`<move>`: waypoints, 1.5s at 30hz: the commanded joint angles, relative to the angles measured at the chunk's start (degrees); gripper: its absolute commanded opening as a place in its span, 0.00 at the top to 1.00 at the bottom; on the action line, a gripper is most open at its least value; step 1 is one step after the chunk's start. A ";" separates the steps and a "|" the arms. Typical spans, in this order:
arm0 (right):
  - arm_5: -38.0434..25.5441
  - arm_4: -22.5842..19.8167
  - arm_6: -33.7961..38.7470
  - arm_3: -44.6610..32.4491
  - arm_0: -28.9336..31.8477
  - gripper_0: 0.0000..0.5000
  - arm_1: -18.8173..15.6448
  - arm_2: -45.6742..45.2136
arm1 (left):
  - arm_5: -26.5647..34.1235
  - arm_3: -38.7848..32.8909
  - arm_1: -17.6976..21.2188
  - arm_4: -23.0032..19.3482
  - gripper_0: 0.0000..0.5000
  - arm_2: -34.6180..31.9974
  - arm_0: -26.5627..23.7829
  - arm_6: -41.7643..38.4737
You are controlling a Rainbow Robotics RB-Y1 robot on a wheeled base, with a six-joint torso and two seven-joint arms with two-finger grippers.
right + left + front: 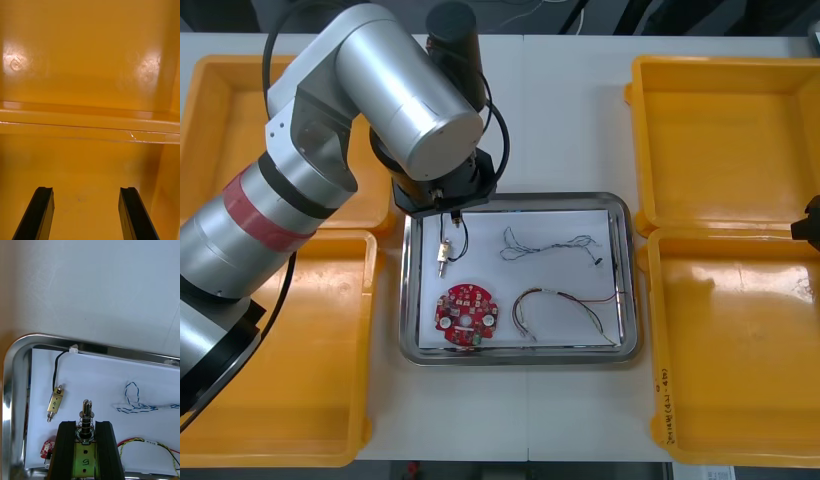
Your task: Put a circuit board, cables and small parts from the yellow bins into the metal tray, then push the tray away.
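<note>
My left gripper is shut on a small metal part with a spring, held over the white-lined metal tray. In the front view this gripper hangs above the tray's far left corner. Inside the tray lie another small metal part with a black cable, a round red circuit board, a twisted blue and white cable and a red and yellow cable. My right gripper is open with nothing between its fingers, over a bare orange bin floor.
Yellow bins flank the tray: two at the left and two at the right, all looking bare inside. The right gripper sits at the table's far right edge. My big left arm crosses the left bins.
</note>
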State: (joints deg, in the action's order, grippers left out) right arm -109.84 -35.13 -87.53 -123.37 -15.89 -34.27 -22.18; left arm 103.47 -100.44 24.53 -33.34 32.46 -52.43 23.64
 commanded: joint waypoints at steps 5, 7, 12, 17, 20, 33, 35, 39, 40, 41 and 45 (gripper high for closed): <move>-0.16 1.20 2.71 -0.74 2.26 0.00 1.31 -3.05 | -5.12 3.50 -1.50 0.82 1.00 5.68 -1.79 -0.08; -0.16 1.55 2.80 -1.17 2.70 0.00 1.58 -2.96 | -6.52 4.91 -1.50 1.09 1.00 6.74 -1.79 -0.35; -0.16 2.52 3.33 -2.41 3.58 0.00 2.37 -2.70 | -9.95 8.16 -1.50 1.18 1.00 8.76 -1.71 -1.05; -0.16 2.26 3.94 -2.84 4.64 0.00 2.81 -2.43 | -13.03 8.95 -1.50 2.23 1.00 10.60 -0.04 -1.93; -0.16 1.99 4.03 -3.64 5.43 0.00 3.16 -2.26 | -14.17 8.95 -1.41 2.67 1.00 11.40 0.75 -2.46; -0.16 0.23 4.12 -6.01 6.83 0.00 3.78 -1.20 | -14.52 8.95 -1.33 2.85 0.07 12.63 0.84 -4.48; -0.16 -0.03 4.03 -6.01 6.92 0.00 3.86 -1.03 | -14.52 8.95 -1.41 3.02 0.00 12.63 0.93 -4.57; -0.16 -0.29 4.03 -6.10 6.92 0.00 3.86 -0.85 | -14.61 8.95 -1.41 3.28 0.00 12.54 0.84 -4.74; -0.16 -0.29 4.03 -6.18 6.92 0.00 3.78 -0.85 | -14.61 8.86 -1.33 3.28 0.00 12.54 0.93 -4.83; -0.16 -0.38 4.12 -6.36 7.01 0.00 3.78 -0.85 | -14.61 8.86 -1.33 3.55 0.00 12.54 0.84 -4.92; -0.16 -0.47 4.12 -6.54 7.10 0.00 3.78 -0.85 | -14.61 8.25 -1.24 3.99 0.00 12.45 0.84 -5.27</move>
State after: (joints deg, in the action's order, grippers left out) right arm -109.84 -34.94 -85.11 -127.66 -9.76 -31.08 -23.20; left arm 89.50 -90.81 24.31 -30.26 44.29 -51.75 23.52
